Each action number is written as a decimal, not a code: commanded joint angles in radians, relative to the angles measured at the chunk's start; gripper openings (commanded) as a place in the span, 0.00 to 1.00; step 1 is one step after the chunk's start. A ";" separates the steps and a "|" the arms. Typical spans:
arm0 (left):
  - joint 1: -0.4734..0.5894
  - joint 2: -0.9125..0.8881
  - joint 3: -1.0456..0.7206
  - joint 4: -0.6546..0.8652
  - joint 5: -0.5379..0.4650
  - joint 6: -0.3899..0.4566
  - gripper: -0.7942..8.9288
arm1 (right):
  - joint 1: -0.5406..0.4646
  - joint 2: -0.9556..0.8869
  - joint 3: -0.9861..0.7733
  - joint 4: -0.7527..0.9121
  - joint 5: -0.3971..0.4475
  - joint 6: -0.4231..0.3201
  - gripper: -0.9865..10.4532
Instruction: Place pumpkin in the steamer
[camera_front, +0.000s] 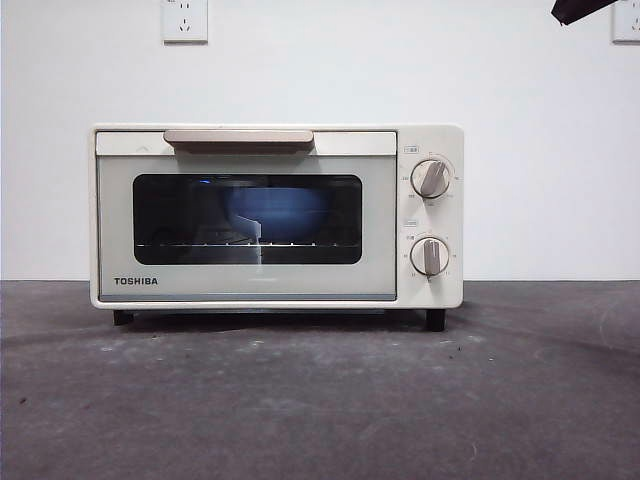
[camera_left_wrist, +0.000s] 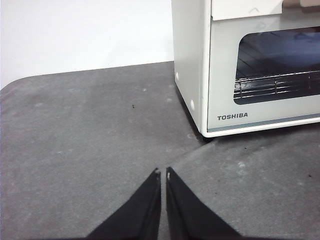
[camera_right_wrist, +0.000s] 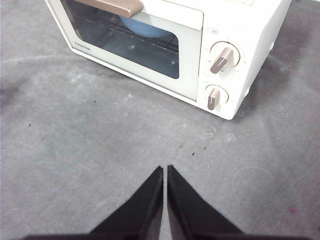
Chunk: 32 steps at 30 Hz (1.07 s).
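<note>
Seeing no pumpkin anywhere, only a blue bowl (camera_front: 278, 212) behind the shut door of the steamer (camera_front: 275, 215) on the tabletop (camera_front: 320, 400), we judge the beige handle (camera_front: 238, 138) needs no pull now, both left hand (camera_left_wrist: 163, 173) and right hand (camera_right_wrist: 165, 169) closed on nothing.

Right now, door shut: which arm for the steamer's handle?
Probably right: right claw faces the steamer front, handle ahead; left claw sits off its side corner, handle barely visible.
</note>
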 joint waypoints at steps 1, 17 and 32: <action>0.003 -0.001 -0.021 0.011 -0.001 -0.004 0.11 | -0.015 -0.008 0.011 0.007 0.001 0.003 0.09; 0.003 -0.001 -0.021 0.011 -0.001 -0.004 0.11 | -0.676 -0.502 -0.427 0.425 0.000 -0.045 0.09; 0.003 -0.001 -0.021 0.011 -0.001 -0.004 0.11 | -0.742 -0.740 -0.828 0.583 0.000 -0.041 0.09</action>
